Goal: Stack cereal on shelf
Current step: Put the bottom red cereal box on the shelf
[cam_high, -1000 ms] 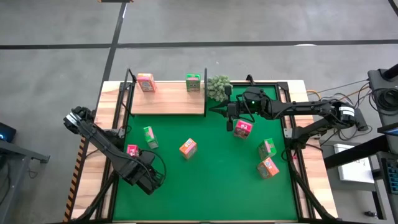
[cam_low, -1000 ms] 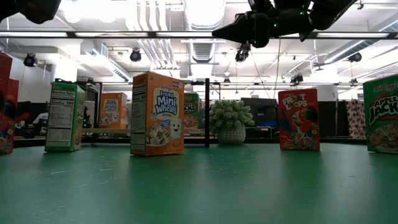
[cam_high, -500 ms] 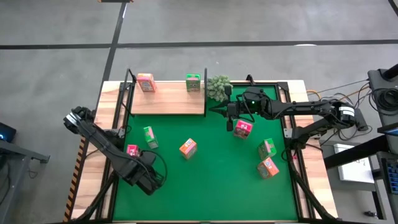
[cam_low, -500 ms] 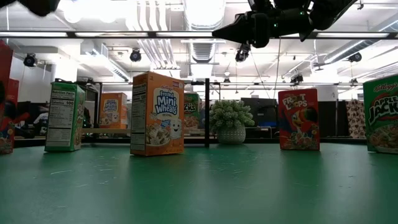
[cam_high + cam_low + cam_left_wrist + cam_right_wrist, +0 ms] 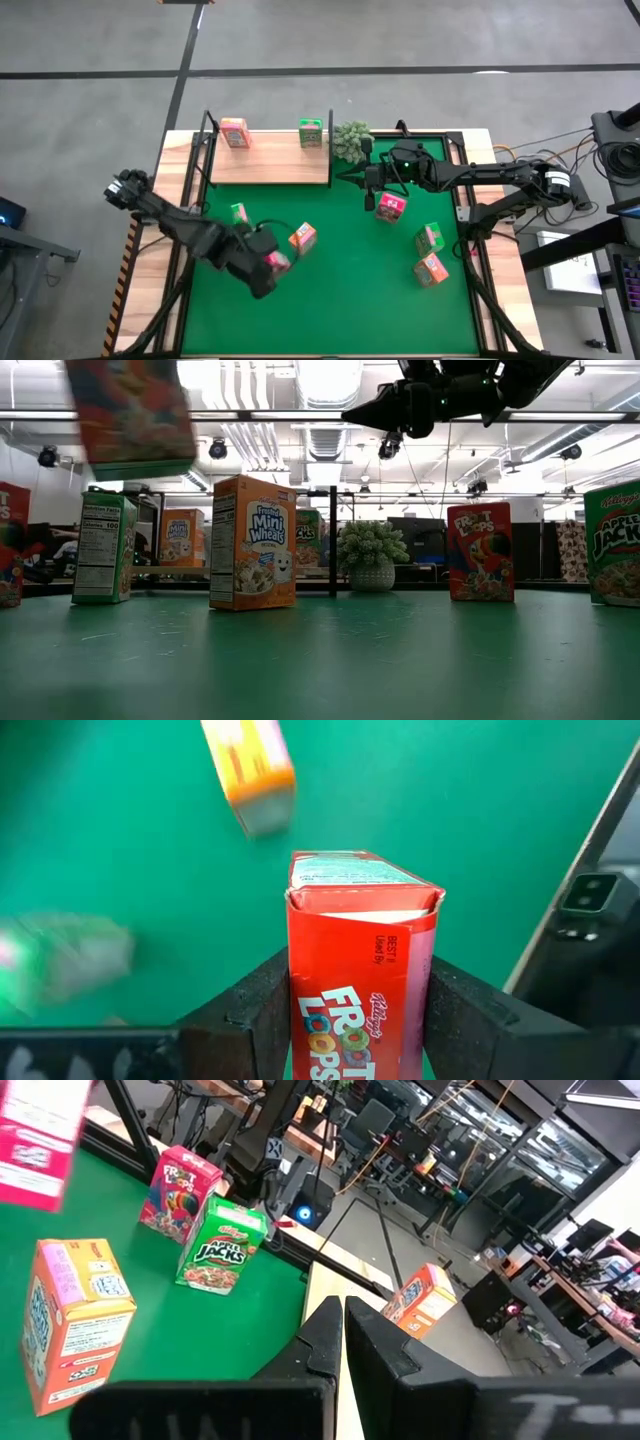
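Observation:
My left gripper hangs over the green mat left of centre, shut on a pink-red Froot Loops cereal box, which shows blurred high in the low view. An orange cereal box and a green one stand on the mat close by. The wooden shelf at the far left carries an orange box and a green box, both standing. My right gripper waits shut, held level in the air just right of the shelf. My left gripper pinches the Froot Loops box between its two fingers, one on each broad face, a narrow face toward the wrist camera. The fingers come steeply from above. The box is lifted clear of the mat, its flap end pointing away from the gripper.
On the mat's right part stand a pink-red box, a green box and an orange box. Another Froot Loops box stands beside the green one at the left. A potted plant sits by the shelf's right upright.
My left gripper has risen from the mat's near left part and swung toward the table's middle, rolling as it went. The pink-red box has gone with it and now hangs clear of the mat beside the orange box.

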Robot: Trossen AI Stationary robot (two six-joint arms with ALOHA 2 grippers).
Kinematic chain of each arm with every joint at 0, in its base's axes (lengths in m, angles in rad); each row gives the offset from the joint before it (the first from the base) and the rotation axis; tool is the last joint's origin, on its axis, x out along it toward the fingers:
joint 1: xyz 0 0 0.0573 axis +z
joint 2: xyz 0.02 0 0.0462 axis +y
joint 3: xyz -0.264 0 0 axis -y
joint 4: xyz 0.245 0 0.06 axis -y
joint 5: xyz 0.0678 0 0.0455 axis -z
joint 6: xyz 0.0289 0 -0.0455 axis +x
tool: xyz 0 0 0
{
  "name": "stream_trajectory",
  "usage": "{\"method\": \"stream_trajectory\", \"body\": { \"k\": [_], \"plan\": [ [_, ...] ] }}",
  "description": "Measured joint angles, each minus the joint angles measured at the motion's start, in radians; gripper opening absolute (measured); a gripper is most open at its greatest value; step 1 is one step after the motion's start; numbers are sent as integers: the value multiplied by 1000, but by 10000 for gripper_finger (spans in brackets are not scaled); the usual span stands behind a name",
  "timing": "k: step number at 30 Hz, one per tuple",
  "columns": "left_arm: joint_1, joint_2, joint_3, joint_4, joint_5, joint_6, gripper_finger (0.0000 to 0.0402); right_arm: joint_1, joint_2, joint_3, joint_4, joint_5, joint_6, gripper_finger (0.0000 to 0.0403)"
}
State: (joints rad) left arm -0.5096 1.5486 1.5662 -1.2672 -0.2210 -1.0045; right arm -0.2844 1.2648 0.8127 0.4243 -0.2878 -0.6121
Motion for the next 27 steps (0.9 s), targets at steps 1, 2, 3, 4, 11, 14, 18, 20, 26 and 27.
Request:
{"method": "stream_trajectory", "body": {
  "k": [1,2,3,4,11,14,18,20,26,27],
  "plan": [
    [26,0,14,-16,-2,64,164,0,0,0,-2,0,0,9],
    [55,0,25,-34,-3,131,164,0,0,0,-4,0,0,9],
    [87,0,36,-52,-4,195,164,0,0,0,-6,0,0,9],
    [119,1,46,-72,-5,259,164,0,0,0,-11,0,1,9],
    [357,1,112,-208,-5,676,164,-5,-26,-1,-69,0,1,9],
    [457,1,147,-224,-4,843,164,-5,-41,-1,-98,0,3,9],
    [598,1,189,-219,3,1079,164,-5,-47,-1,-124,0,8,9],
    [676,2,193,-218,2,1192,164,-7,-47,-1,-142,0,9,9],
    [902,10,181,-156,7,1467,164,-18,-47,-1,-162,0,9,9],
    [937,16,181,-133,20,1507,164,-20,-47,-1,-162,0,10,9]
  ]
}}
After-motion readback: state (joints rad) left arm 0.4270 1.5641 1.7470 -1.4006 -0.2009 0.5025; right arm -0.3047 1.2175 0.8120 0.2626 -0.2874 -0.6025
